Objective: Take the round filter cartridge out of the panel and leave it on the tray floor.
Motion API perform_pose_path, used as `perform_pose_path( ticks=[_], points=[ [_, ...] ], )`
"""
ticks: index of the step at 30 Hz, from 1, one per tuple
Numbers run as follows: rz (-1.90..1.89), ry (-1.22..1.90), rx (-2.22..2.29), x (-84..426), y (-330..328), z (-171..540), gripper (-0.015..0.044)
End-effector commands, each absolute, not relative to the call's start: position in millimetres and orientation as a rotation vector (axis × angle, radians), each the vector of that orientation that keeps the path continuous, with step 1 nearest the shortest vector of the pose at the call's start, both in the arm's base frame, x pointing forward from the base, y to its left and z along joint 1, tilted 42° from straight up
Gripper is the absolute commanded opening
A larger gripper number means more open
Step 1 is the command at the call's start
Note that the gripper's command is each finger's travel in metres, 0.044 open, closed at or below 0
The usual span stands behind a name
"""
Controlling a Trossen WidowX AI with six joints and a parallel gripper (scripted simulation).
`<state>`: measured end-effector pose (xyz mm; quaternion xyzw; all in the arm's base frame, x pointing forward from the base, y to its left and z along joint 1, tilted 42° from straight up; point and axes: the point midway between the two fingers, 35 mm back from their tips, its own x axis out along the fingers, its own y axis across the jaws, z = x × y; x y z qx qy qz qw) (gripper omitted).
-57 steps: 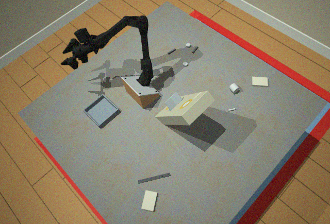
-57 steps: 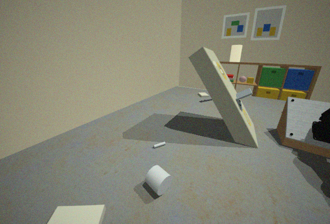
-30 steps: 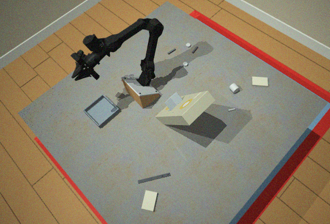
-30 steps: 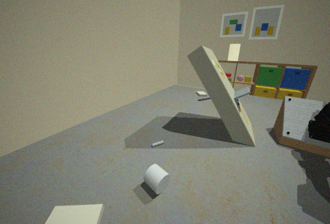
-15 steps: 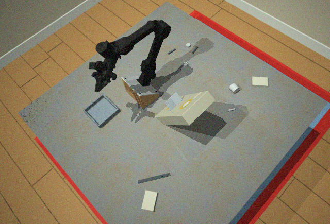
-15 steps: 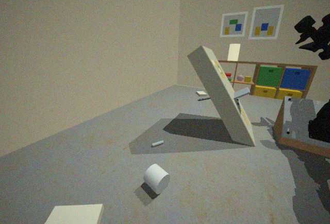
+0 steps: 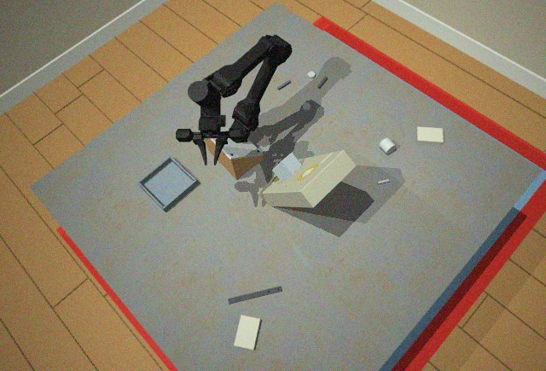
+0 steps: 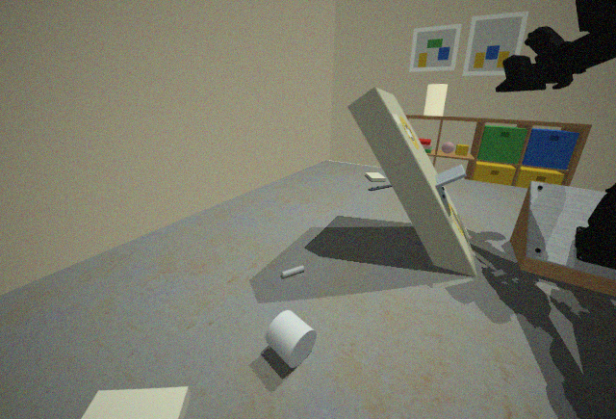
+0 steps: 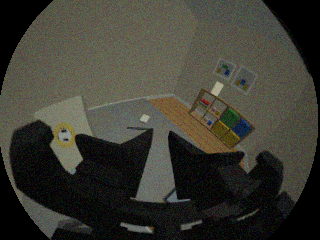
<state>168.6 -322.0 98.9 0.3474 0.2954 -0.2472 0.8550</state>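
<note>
The cream service panel [image 7: 310, 177] leans tilted on the grey mat and also shows in the exterior view [image 8: 413, 190]. The round cartridge [image 7: 306, 173] sits flush in its face inside a yellow ring; the wrist view shows it at the left [image 9: 64, 135]. The grey-blue tray [image 7: 168, 182] lies flat left of the robot base. My gripper [image 7: 211, 155] is held with its fingers roughly level, high above the mat between the tray and the base, well apart from the panel. Its fingers stand close together with a narrow gap and nothing between them.
A wooden base box [image 7: 233, 157] carries the arm. A grey block [image 7: 287, 167] sticks out of the panel near the cartridge. A white cylinder [image 7: 387, 145], cream cards [image 7: 430, 134] [image 7: 247, 332], a grey bar [image 7: 254, 295] and small pegs lie scattered.
</note>
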Motion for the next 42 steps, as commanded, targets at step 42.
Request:
perform_pose_path(
  ticks=[42],
  points=[
    [0.581, 0.243, -0.649, 282.7, -130.7, 177.3, 0.0107]
  ],
)
